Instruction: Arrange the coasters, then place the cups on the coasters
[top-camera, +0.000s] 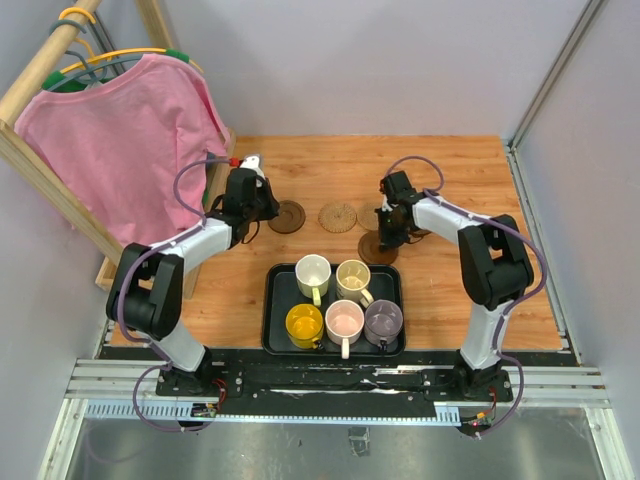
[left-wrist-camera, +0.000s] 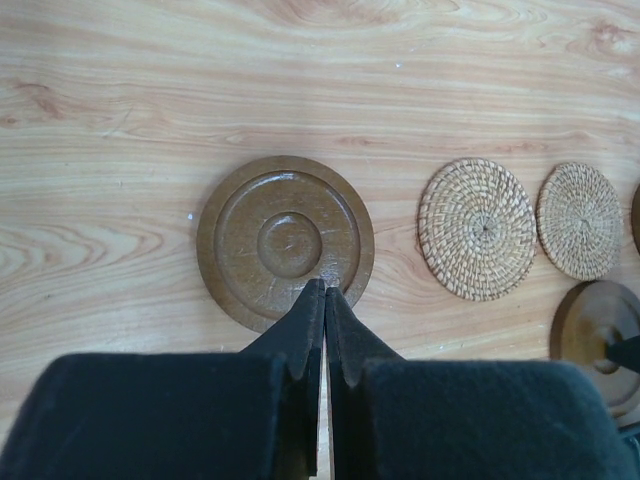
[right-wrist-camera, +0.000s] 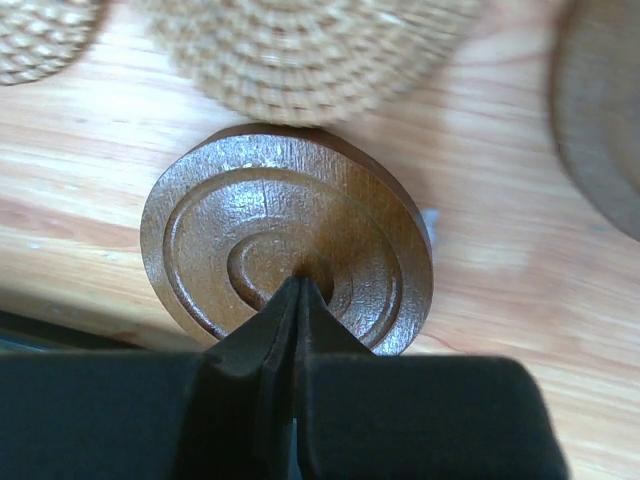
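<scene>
Brown coaster (left-wrist-camera: 285, 243) under left pincer (left-wrist-camera: 324, 290), second coaster (right-wrist-camera: 260, 215) under right pincer (right-wrist-camera: 299, 288), both pincers together.

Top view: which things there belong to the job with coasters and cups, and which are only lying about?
For the job: left dark coaster; right dark coaster; woven coasters; white cup; cream cup; yellow cup; pink cup; purple cup.
Just lying about: black tray under the cups; pink shirt; wooden rack.

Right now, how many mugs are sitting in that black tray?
5, all in the black tray: white mug and cream mug on the far row; yellow mug, pink mug and greyish purple mug on the near row. None seems hidden.
</scene>
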